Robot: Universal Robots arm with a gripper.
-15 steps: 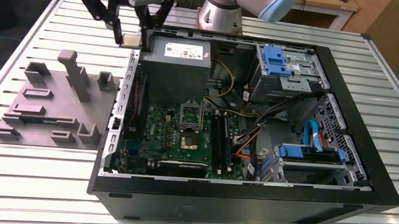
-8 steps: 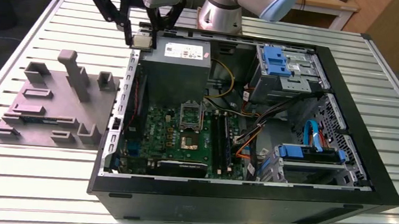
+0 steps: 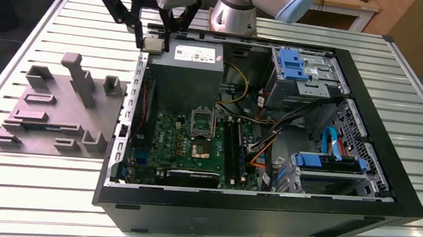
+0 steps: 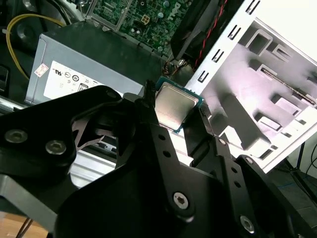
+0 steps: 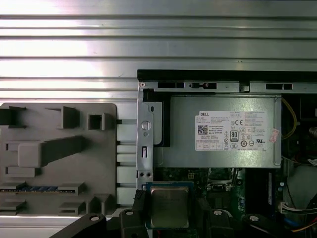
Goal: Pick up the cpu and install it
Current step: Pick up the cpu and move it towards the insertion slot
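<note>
Claw [image 3: 154, 45] is clamped on your small square silvery-topped cpu [image 5: 169, 206], chip pinched edge-to-edge in its grip. It hangs over the black PC case [image 3: 264, 219] rim by the grey metal PSU box [image 3: 188, 74]. Socket [image 3: 202, 147] on the green mobo [image 3: 171, 132] sits well apart, lower, past that box.

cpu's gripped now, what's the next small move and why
Probably carry the cpu across, kept high, toward the motherboard socket. The gripper is shut on its edges over the case wall beside the power supply, well short of that socket, and the power supply stands between them.
</note>
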